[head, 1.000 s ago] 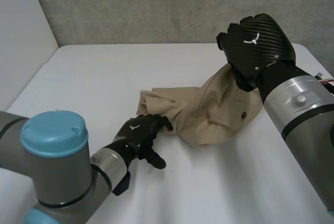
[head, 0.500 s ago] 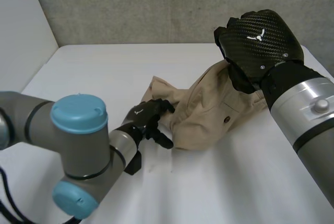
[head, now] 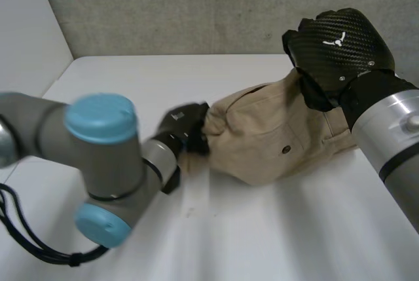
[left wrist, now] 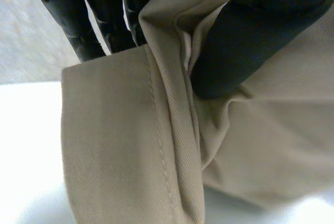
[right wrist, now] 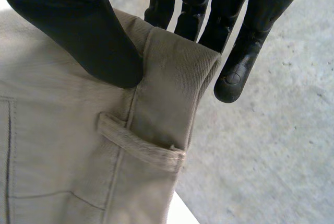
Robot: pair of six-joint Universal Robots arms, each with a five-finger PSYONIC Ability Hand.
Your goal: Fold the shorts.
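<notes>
The tan shorts [head: 275, 140] hang stretched between my two hands above the white table [head: 131, 84], sagging in the middle with a small dark button showing. My left hand [head: 185, 127] grips the hem end of the shorts [left wrist: 130, 145]; its thumb [left wrist: 235, 51] presses the stitched hem against the fingers [left wrist: 112, 23]. My right hand [head: 337, 52] holds the waistband end, raised higher. There the thumb [right wrist: 78, 31] pinches the waistband [right wrist: 167, 72] against the fingers [right wrist: 235, 41], just above a belt loop [right wrist: 138, 143].
A grey concrete wall [head: 196, 6] rises behind the table's far edge. A pale side wall [head: 26, 38] stands to the left of the table. My left arm [head: 98, 156] with its light-blue cap reaches across the table's front left.
My left hand has closed on the shorts' hem and lifted it off the table. The right hand has carried the waistband up and to the right, pulling the cloth taut between them.
</notes>
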